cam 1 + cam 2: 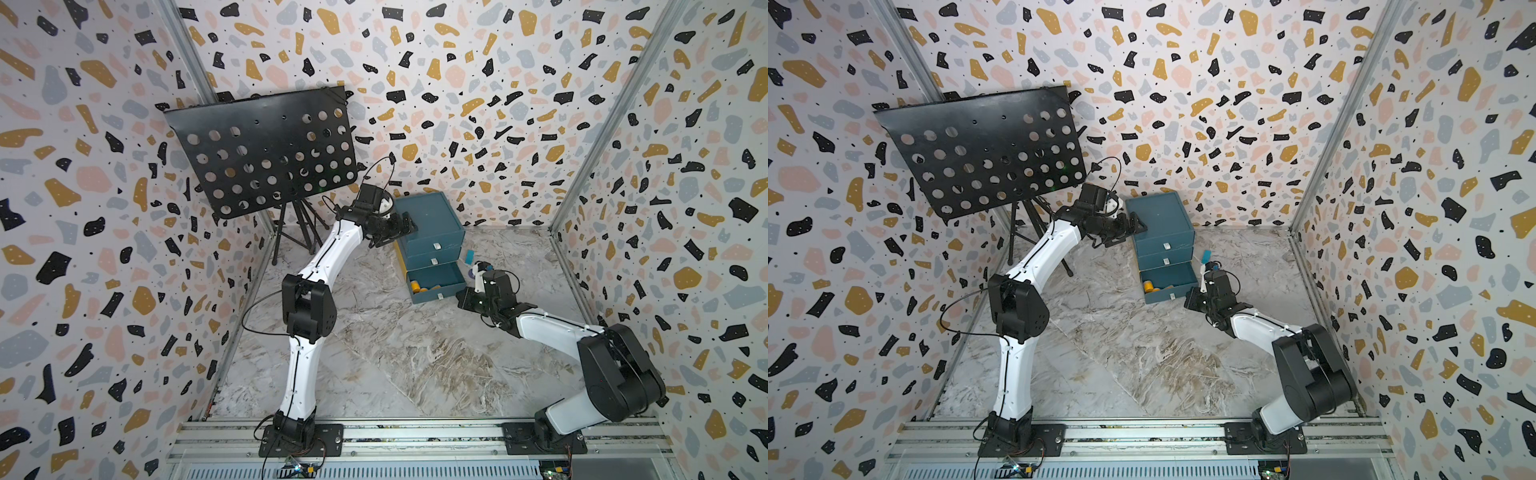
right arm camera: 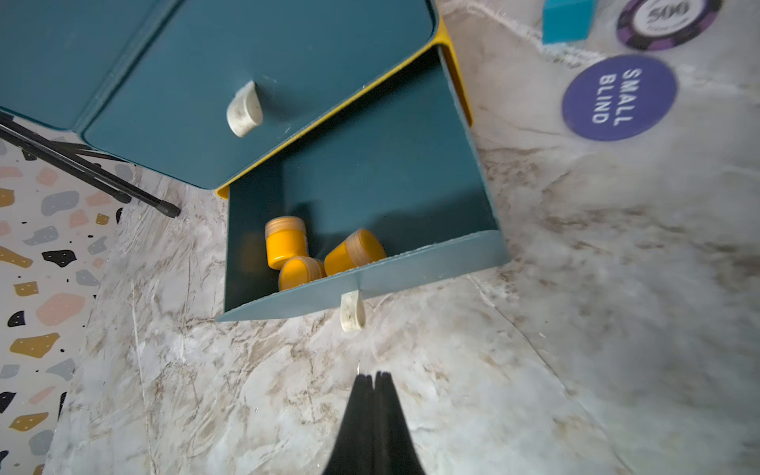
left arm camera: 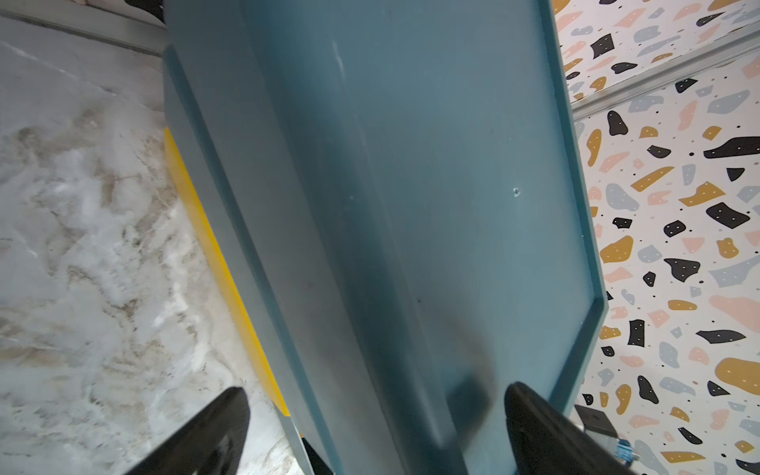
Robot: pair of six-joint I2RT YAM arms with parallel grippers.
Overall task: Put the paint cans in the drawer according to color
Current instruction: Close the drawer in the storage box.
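Observation:
A teal drawer cabinet (image 1: 430, 220) (image 1: 1160, 220) stands at the back of the marble floor, with its bottom drawer (image 1: 442, 276) (image 2: 432, 263) pulled out. Three yellow-orange paint cans (image 2: 286, 242) (image 2: 300, 271) (image 2: 355, 251) lie in the drawer's left front corner, seen in a top view as a small cluster (image 1: 419, 286). My right gripper (image 2: 374, 374) (image 1: 465, 299) is shut and empty, low over the floor just in front of the drawer's white handle (image 2: 352, 310). My left gripper (image 3: 376, 388) (image 1: 405, 226) is open, its fingers straddling the cabinet's top left edge.
A black perforated music stand (image 1: 262, 153) on a tripod stands at the back left. Right of the cabinet lie a blue "SMALL BLIND" disc (image 2: 619, 98), a purple poker chip (image 2: 668, 20) and a small blue block (image 2: 567, 18). Patterned walls close in three sides.

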